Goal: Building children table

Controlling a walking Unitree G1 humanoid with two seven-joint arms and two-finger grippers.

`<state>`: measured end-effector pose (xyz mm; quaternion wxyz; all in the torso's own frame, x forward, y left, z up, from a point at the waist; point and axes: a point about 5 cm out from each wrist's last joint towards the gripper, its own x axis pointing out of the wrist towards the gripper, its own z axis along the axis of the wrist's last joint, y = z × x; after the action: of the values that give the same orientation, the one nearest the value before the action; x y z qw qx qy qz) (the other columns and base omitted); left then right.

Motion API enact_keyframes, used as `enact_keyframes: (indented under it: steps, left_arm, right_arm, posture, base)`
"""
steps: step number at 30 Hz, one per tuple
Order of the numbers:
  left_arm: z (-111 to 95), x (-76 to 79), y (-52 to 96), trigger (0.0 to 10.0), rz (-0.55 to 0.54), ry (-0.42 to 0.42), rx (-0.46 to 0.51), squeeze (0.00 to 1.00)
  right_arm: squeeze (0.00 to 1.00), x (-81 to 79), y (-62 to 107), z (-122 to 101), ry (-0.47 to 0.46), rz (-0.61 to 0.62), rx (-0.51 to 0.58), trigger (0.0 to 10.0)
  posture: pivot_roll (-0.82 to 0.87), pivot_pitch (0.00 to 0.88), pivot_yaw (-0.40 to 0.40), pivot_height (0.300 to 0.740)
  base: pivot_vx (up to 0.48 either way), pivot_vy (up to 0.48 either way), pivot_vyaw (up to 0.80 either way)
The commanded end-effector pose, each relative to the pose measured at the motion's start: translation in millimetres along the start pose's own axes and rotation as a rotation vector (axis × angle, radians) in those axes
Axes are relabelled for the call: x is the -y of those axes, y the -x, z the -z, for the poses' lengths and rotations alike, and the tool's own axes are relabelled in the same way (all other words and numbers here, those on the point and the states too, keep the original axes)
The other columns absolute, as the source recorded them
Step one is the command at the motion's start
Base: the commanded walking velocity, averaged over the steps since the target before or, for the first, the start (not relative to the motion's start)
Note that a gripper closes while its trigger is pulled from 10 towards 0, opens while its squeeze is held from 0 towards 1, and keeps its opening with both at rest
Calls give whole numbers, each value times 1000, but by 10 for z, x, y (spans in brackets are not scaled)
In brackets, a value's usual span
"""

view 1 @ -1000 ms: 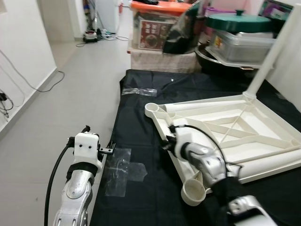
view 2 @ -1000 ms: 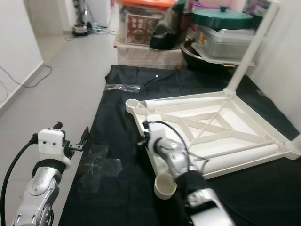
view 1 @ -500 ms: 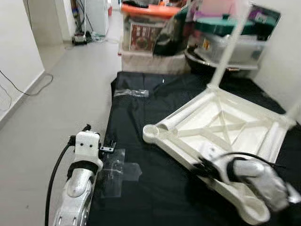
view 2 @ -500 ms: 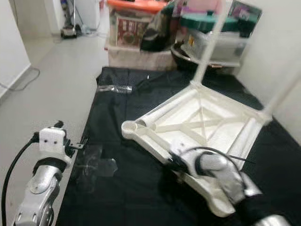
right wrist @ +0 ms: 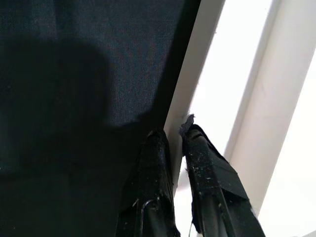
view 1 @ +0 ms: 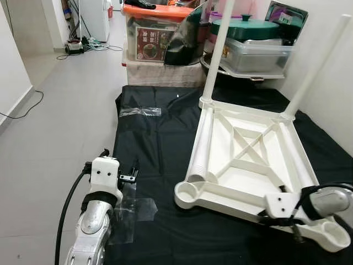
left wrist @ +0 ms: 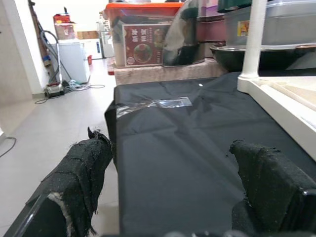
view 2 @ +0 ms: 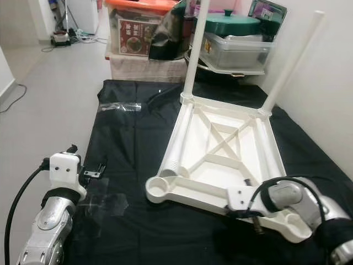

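Change since earlier: table frame [view 1: 251, 160] swung round on the black cloth [view 1: 160, 138]; long side now runs away from the robot, near edge facing it. Right gripper [right wrist: 173, 143] gone from the left-hand rim to the near edge by the right corner. Camera shifted too.
Table frame: white plastic, upside down, flat on the cloth, X-brace inside. Two white legs [view 1: 219, 49] upright in the far corner sockets; third leg [view 1: 201, 144] lying loose along the left rail; near left socket [view 1: 188, 192] open.
Right gripper: pinched on the frame's near rim, one black finger [right wrist: 150, 173] outside over the cloth, the other inside; arm low, reaching in from the right.
Left gripper [view 1: 129, 175]: wide open, padded fingers [left wrist: 81, 170] well apart, holding nothing; hovers over the cloth's left edge above clear tape [view 1: 132, 212].
Cloth: second strip of clear tape [view 1: 140, 111] near the far left corner.
Background: storage boxes with an orange lid [view 1: 160, 11], green-lidded pan [view 1: 248, 26] on a grey tub, grey tile floor [view 1: 55, 110], cables along the left wall.
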<state>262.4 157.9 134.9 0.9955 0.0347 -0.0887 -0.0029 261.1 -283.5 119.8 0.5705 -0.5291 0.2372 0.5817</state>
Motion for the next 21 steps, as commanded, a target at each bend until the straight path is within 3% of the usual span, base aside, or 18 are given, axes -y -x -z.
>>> enact_keyframes:
  steps: [1, 3, 6, 8, 9, 12, 13, 14, 15, 21]
  left_arm:
    - [26, 23, -5, 10000, 7, -2, -6, 0]
    - [29, 33, -11, 10000, 12, -8, -9, 0]
    - [30, 67, -20, 10000, 33, -30, -13, 0]
    - [30, 75, -18, 10000, 38, -31, -12, 0]
    - [28, 88, -18, 10000, 47, -29, -11, 0]
    - [27, 92, -18, 10000, 50, -28, -11, 0]
    - [24, 98, -20, 10000, 54, -29, -10, 0]
    - [24, 98, -20, 10000, 54, -29, -10, 0]
    - [22, 102, -24, 10000, 59, -30, -8, 0]
    - [15, 102, -30, 10000, 63, -29, -3, 0]
  right_arm:
    - [0, -341, -231, 32, 45, -256, -41, 0]
    - [0, -318, -229, 21, 62, -258, -33, 0]
    - [0, -162, -268, -67, 87, -200, 34, 0]
    - [0, -98, -296, -133, 62, -164, 80, 0]
    - [0, 24, -346, -250, -19, -99, 166, 7451]
    - [0, 51, -356, -276, -39, -87, 187, 7451]
    - [0, 112, -340, -316, -70, -85, 229, 10000]
    - [0, 112, -340, -316, -70, -85, 229, 10000]
    - [1000, 165, -311, -345, -114, -98, 257, 10000]
    - [1000, 276, -174, -432, -147, -124, 332, 10000]
  posture:
    - [-49, 0, -75, 740]
    - [-43, 0, -76, 740]
    - [-39, 0, -75, 740]
    - [-37, 0, -73, 740]
    - [-37, 0, -72, 740]
    - [-37, 0, -72, 740]
    - [-36, 0, -71, 740]
    - [-36, 0, -71, 740]
    - [-35, 0, -71, 740]
    - [-34, 0, -69, 740]
  base:
    - [0, 0, 0]
    - [0, 0, 0]
    - [0, 0, 0]
    - [0, 0, 0]
    - [0, 0, 0]
    - [0, 0, 0]
    - [0, 0, 0]
    - [0, 0, 0]
    - [0, 0, 0]
    - [0, 0, 0]
